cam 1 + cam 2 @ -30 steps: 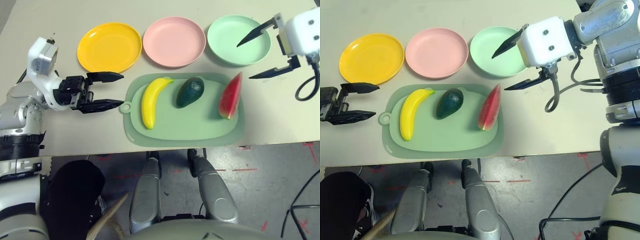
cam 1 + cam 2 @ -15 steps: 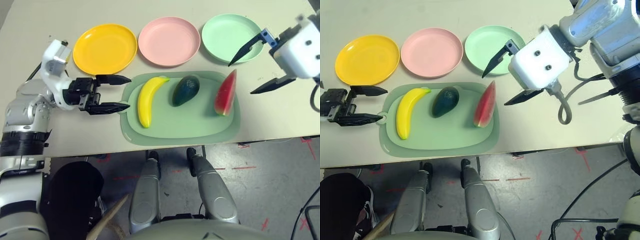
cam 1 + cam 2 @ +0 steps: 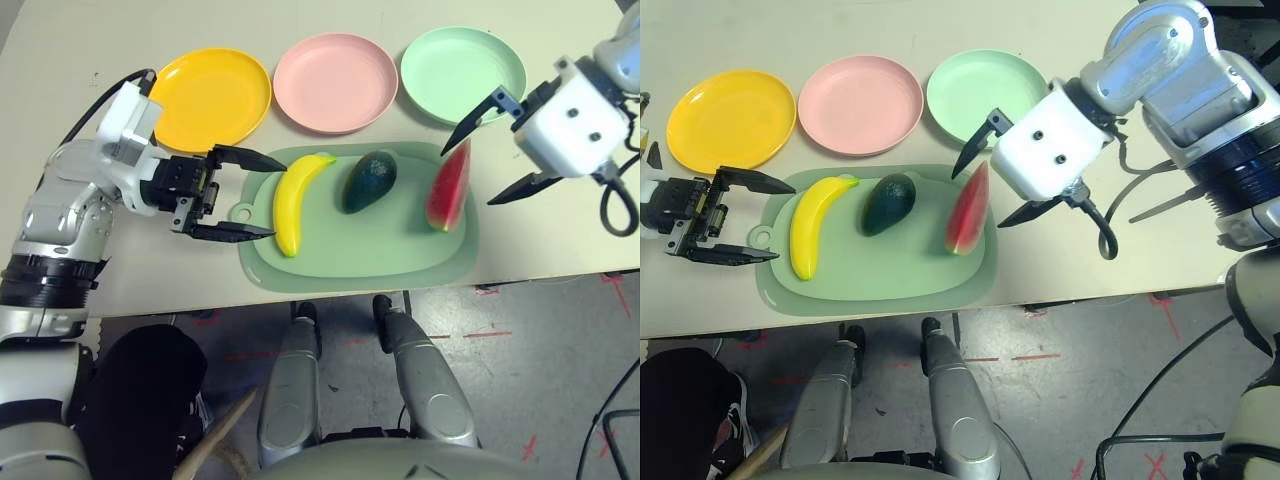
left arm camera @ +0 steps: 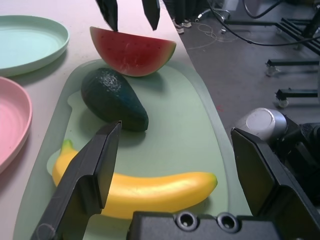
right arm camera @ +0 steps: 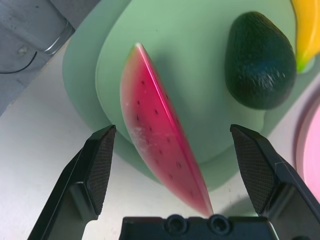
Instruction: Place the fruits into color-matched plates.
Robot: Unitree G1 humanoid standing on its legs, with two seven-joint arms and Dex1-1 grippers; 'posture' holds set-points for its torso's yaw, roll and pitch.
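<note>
Three plates stood in a row along the far side of the table [image 3: 120,270]: one yellow-orange plate [image 3: 209,86] on the robot's left, one pink plate [image 3: 335,68] in the middle and one mint-green plate [image 3: 462,62] on the right. All three held nothing. Three toy fruits lay side by side on a single pale-green cutting mat [image 3: 360,255] nearer the robot: one banana [image 3: 297,186] at the left end, one dark green avocado [image 3: 369,181] in the middle and one watermelon wedge [image 3: 448,188] at the right end, none touching another.

There were two pincers. The left pincer [image 3: 243,194] pointed sideways toward the mat from the robot's left, low over the table, its two black fingers spread wide and holding nothing. Its fingertips reached the left edge of the mat, and the banana lay just beyond them, close but apart; in the left wrist view the banana [image 4: 140,190] lay across the gap between the fingers, with the avocado [image 4: 112,99] and the watermelon wedge [image 4: 131,51] further along.

The right pincer [image 3: 485,150] hung tilted downward over the right end of the mat, its fingers likewise spread wide and gripping nothing. The watermelon wedge sat just beside it on the side toward the avocado; from the right wrist view the wedge [image 5: 157,125] lay between the two fingers [image 5: 100,160] and clear of both, with the avocado [image 5: 259,60] off to one side.
</note>
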